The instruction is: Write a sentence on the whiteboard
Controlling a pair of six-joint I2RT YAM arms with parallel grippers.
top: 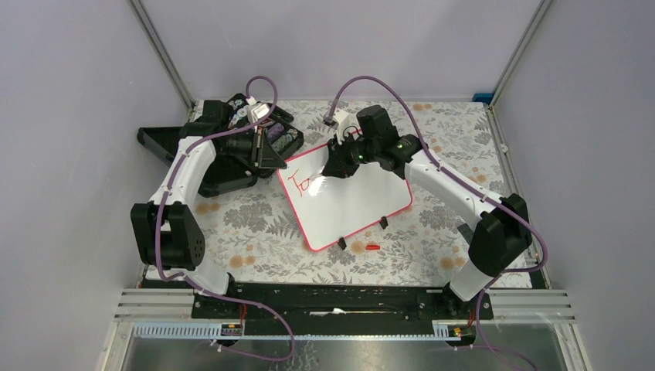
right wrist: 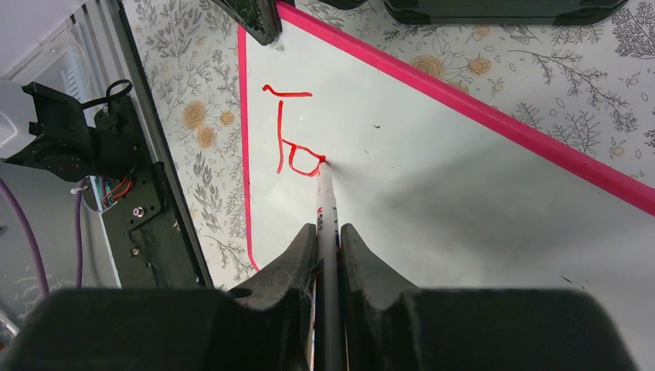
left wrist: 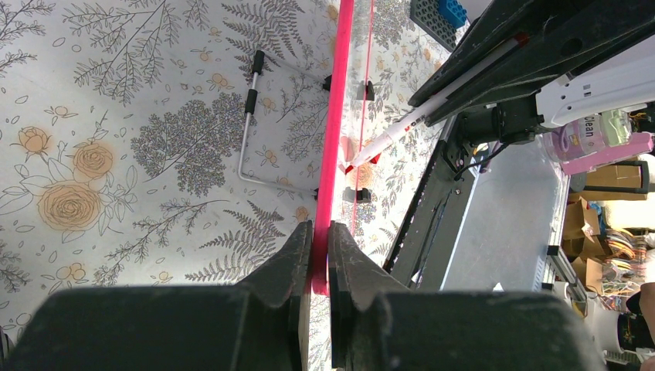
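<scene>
The whiteboard (top: 355, 197), white with a red-pink rim, lies tilted on the flowered table, with red marks "To" (top: 300, 182) near its left corner. My left gripper (top: 272, 157) is shut on the board's far-left rim; the left wrist view shows the pink rim (left wrist: 334, 147) edge-on between my closed fingers. My right gripper (top: 337, 164) is shut on a white marker (right wrist: 327, 212) with a red tip. The tip touches the board at the end of the red "To" strokes (right wrist: 297, 158). The marker also shows in the left wrist view (left wrist: 417, 120).
A black compartment case (top: 232, 139) lies open at the back left behind my left gripper. A red marker cap (top: 373, 247) lies on the table near the board's front edge, beside two black clip feet (top: 383, 222). A metal wire stand (left wrist: 251, 131) lies under the board.
</scene>
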